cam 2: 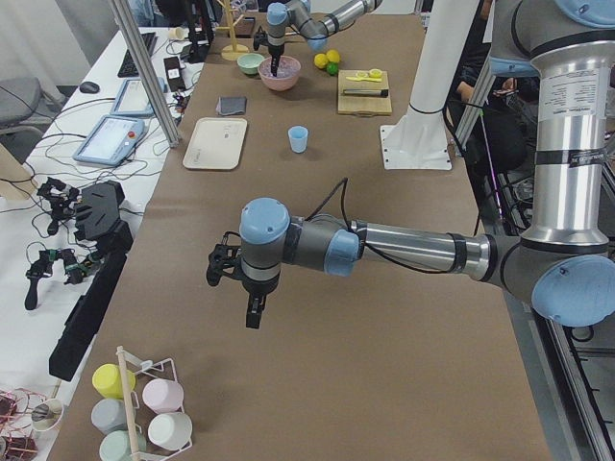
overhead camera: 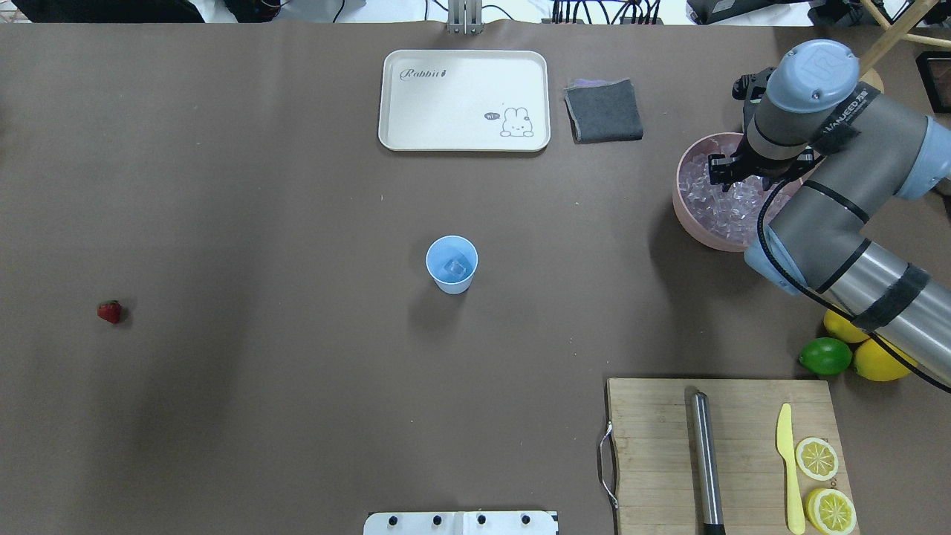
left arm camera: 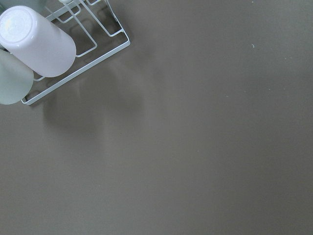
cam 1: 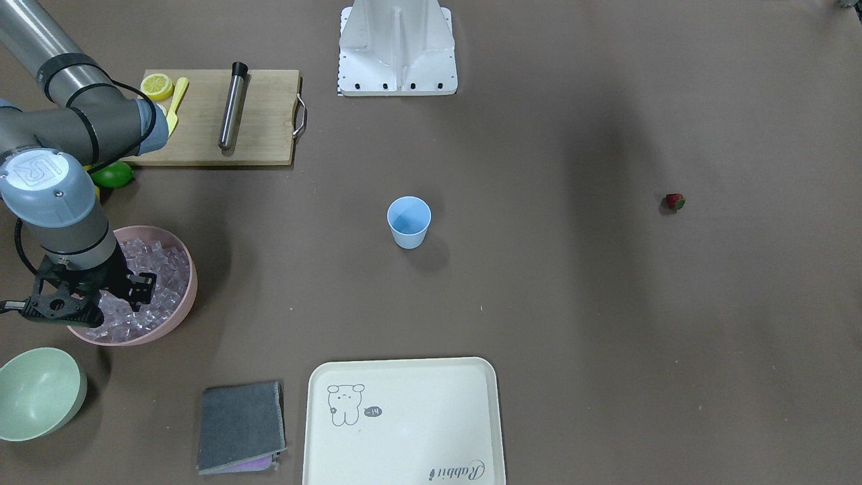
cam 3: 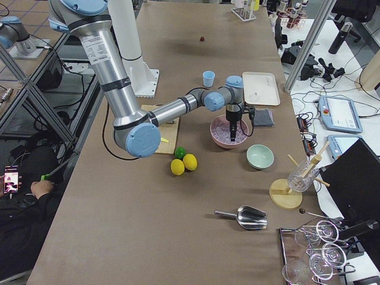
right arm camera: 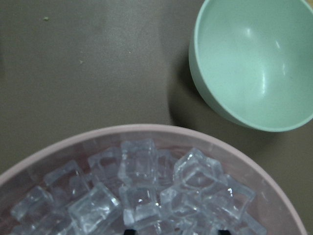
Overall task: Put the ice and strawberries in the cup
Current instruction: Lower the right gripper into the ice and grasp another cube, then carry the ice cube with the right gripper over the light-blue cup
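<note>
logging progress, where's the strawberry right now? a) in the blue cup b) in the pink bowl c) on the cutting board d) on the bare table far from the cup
d: the strawberry lies alone on the table, well apart from the cup, which holds only ice.

We find everything spread around the small light blue plastic cup (overhead camera: 452,279) at mid-table.
In the cup lies one clear ice cube (overhead camera: 455,266). Beyond it sits the cream rectangular tray (overhead camera: 446,111), and beyond-right the folded grey cloth (overhead camera: 603,110). Further right is the round pink bowl (overhead camera: 687,215), holding heaped ice (overhead camera: 713,204). The wooden cutting board (overhead camera: 654,446) lies right and nearer the robot, and the tiny red strawberry (overhead camera: 109,311) far left.
</note>
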### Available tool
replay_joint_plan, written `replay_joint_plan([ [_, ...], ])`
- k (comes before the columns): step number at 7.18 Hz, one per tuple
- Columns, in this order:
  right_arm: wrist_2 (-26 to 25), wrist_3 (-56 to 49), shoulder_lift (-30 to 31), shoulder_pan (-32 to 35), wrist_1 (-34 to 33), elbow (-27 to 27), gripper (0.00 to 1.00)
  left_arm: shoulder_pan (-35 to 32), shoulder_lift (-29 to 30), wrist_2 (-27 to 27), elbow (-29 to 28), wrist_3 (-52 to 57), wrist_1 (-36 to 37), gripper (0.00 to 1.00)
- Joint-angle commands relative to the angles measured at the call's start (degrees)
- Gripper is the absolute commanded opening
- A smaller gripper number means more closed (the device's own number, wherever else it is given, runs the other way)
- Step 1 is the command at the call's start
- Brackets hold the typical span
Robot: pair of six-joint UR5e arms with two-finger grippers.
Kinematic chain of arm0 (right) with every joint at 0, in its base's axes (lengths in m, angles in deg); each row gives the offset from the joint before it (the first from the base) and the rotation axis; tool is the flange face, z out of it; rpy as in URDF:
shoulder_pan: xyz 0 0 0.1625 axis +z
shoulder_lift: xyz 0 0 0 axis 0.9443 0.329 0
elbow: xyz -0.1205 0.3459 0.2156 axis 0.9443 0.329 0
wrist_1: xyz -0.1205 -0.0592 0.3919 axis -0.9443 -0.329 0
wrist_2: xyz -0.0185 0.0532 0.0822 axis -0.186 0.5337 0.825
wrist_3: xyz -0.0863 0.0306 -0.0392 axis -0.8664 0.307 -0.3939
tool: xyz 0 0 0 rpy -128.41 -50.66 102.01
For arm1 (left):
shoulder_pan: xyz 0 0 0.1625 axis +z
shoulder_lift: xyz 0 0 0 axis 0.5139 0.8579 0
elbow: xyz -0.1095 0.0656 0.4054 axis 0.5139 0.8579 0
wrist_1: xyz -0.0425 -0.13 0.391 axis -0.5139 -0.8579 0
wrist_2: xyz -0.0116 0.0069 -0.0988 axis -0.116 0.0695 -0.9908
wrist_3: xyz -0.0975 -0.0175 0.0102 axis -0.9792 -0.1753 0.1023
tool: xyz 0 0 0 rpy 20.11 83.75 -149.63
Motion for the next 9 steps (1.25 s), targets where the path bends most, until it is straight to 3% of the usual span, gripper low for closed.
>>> replay_joint_plan([
  [1, 0.38, -1.17, -0.22, 0.58, -0.39, -0.05, 0.00, 0.00, 0.00, -0.07, 0.07, 0.00, 0.00, 0.98],
  [3, 0.38, -1.80, -0.14, 1.29, -1.01, -1.36, 0.00, 0.00, 0.00, -0.07, 0.07, 0.00, 0.00, 0.98],
  [7, 0.64, -2.94, -0.92, 1.38, -14.17, -12.68, 0.00, 0.00, 0.00, -0.07, -0.11, 0.00, 0.09, 0.98],
  [9, 7.99, -0.32, -4.25, 0.33, -13.68, -15.69, 0.00, 0.00, 0.00, -0.07, -0.02, 0.00, 0.09, 0.98],
])
